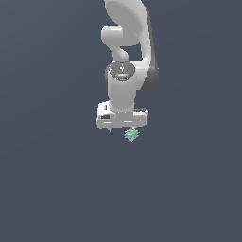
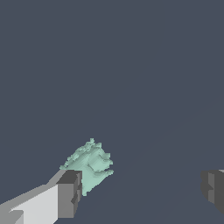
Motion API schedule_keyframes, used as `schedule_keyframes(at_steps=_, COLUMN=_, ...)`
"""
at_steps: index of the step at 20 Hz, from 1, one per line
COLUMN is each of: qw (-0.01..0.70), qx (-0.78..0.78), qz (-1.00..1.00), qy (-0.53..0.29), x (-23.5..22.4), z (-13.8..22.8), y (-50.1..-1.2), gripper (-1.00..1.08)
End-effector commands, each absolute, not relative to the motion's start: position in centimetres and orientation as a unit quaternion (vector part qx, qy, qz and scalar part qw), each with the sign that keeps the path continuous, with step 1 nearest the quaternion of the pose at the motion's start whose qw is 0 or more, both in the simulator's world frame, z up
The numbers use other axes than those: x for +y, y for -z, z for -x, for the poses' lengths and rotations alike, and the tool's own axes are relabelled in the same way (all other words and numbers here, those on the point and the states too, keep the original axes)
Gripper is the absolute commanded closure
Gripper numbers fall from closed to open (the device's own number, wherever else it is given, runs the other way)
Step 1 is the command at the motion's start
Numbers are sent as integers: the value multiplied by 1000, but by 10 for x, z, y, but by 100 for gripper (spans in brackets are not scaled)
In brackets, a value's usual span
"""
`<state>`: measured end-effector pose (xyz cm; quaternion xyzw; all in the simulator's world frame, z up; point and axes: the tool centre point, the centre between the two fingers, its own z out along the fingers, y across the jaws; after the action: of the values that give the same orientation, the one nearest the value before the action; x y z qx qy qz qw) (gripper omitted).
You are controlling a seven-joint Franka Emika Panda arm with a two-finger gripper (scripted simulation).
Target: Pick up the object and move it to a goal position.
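The object (image 1: pixel 132 135) is a tiny pale mint-green jagged lump, sitting just below the white hand of my gripper (image 1: pixel 122 128) in the exterior view. In the wrist view my gripper (image 2: pixel 142 192) is open, its two dark-tipped fingers (image 2: pixel 70 192) standing far apart. The object (image 2: pixel 92 164) lies right by one fingertip, partly hidden behind it, and not in the middle of the gap. Whether that finger touches it I cannot tell. Nothing is gripped between the fingers.
A flat, plain dark grey-blue surface (image 1: pixel 56 189) fills both views. The white arm (image 1: pixel 125 56) rises above the gripper towards the top of the exterior view. No other objects or edges show.
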<state>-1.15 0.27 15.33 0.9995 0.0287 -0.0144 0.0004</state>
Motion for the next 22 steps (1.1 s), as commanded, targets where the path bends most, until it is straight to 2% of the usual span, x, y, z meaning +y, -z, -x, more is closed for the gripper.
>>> schedule_keyframes(at_steps=1, qw=0, qx=29, qz=-999, qy=14, x=3, z=12, y=-153, gripper=-92)
schedule_keyframes(at_steps=10, qw=10, qx=27, qz=-999, qy=24, x=-29, z=17, y=-147, gripper=-92)
schedule_keyframes(at_steps=22, qw=9, qx=-1, qz=-1000, qy=22, x=-22, z=18, y=-143, gripper=-92)
